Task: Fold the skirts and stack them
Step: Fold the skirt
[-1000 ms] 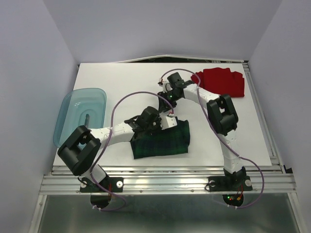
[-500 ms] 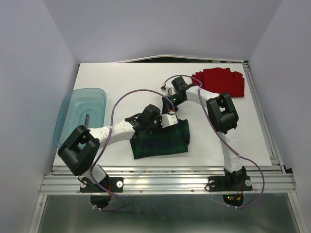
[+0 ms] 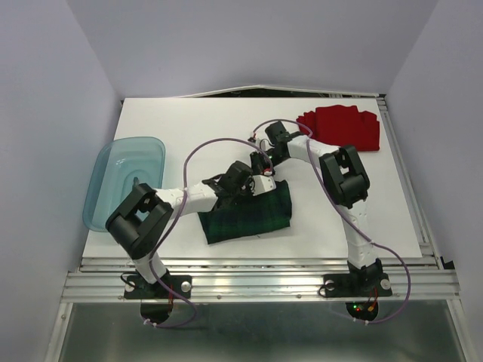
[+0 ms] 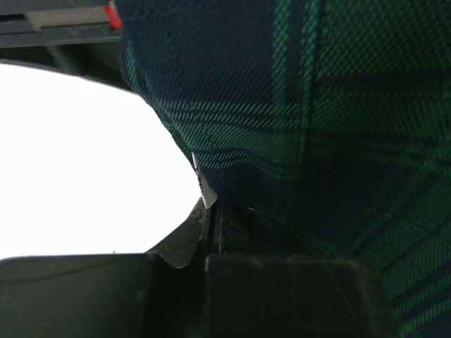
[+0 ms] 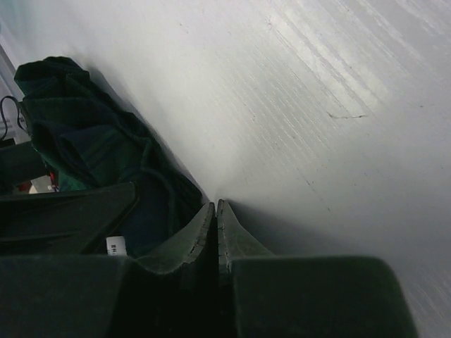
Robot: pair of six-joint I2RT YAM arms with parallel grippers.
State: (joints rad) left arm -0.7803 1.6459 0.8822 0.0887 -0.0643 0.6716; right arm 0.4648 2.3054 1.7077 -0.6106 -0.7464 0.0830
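The green-and-navy plaid skirt (image 3: 247, 215) lies partly folded on the white table near the front middle. My left gripper (image 3: 262, 184) is at the middle of its far edge, shut on the cloth. In the left wrist view the jaws (image 4: 211, 210) pinch the plaid skirt's (image 4: 317, 105) edge beside a small white label (image 4: 204, 184). My right gripper (image 3: 259, 163) is just behind that edge. Its jaws (image 5: 215, 204) are pressed together with nothing between them, tips on the table beside the plaid skirt (image 5: 84, 134). The red skirt (image 3: 339, 128) lies folded at the far right.
A translucent teal tub (image 3: 124, 177) sits at the table's left edge. The metal rail (image 3: 256, 265) runs along the front edge, and both arms cross over the table's middle. White walls close in the back and sides.
The right gripper has shut and come down closer to the plaid skirt's far edge. The left arm has swung its elbow rightwards, carrying the gripped edge slightly farther back.
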